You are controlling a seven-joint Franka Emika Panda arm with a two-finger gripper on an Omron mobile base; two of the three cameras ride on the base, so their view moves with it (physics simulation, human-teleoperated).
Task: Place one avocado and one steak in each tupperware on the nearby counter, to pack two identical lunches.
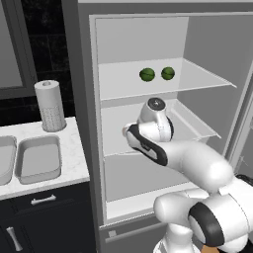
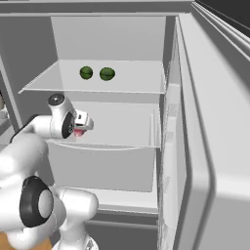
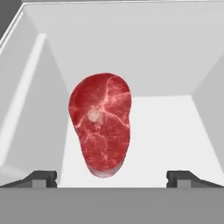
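Pincer (image 3: 111, 178) spread wide, holding nothing, above the steak (image 3: 101, 124).

Arm's stretched forward from the base, elbow bent, wrist rolled so the hand (image 3: 112, 178) points ahead and a bit downward. Jaws are spread as wide as they go, fingertips (image 3: 41, 178) far apart, nothing gripped between them.

Marbled red steak (image 3: 101, 124) on smooth, clear glass shelf (image 3: 175, 131).
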